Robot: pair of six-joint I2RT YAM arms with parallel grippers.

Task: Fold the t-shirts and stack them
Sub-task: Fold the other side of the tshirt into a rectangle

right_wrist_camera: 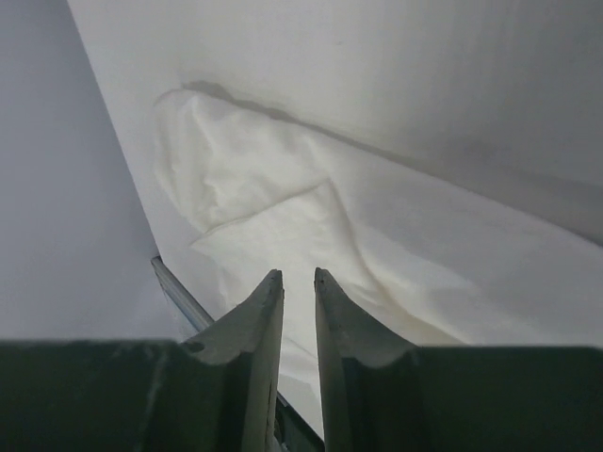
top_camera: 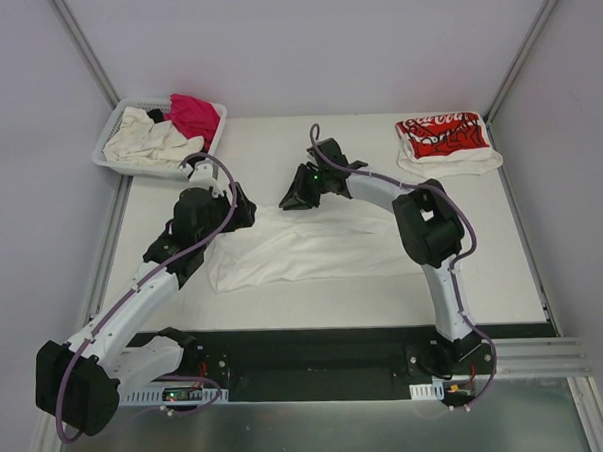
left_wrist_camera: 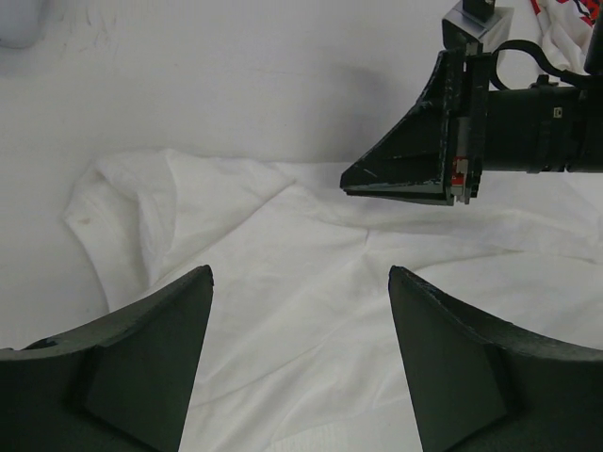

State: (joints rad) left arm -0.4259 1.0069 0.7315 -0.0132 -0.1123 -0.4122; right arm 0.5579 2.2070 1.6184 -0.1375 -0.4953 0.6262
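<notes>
Plain white t-shirt [top_camera: 313, 251]: lies spread in a long band across the middle of the tabletop [top_camera: 278, 147], wrinkled, its near edge fairly straight, its left end bunched up beneath the left arm.
Left end of that shirt: from the left wrist view, a rumpled flap of cloth lies turned in on top of the body of the shirt.
Left gripper [left_wrist_camera: 300, 278]: released, jaws standing wide apart, nothing between them; it hangs over the left part of the white shirt, cloth showing below the gap.
Right gripper [right_wrist_camera: 298, 275]: jaws almost together with only a slim gap; I see no cloth caught in it. It sits low at the far edge of the white shirt, near the middle, pointing toward the left arm.
The two grippers: near each other, apart, the right one just beyond the left one's fingers.
Red-printed white t-shirt [top_camera: 443, 138]: folded, at the far right corner of the tabletop, well apart from both arms.
Basket [top_camera: 106, 154]: white, slotted, at the far left corner.
Cream t-shirt [top_camera: 148, 143]: crumpled inside the basket, filling most of it.
Magenta t-shirt [top_camera: 197, 115]: heaped in the basket's far right end, rising above the rim.
Black cloth [top_camera: 157, 115]: a small dark patch between the cream and the magenta; too little shows to tell more.
</notes>
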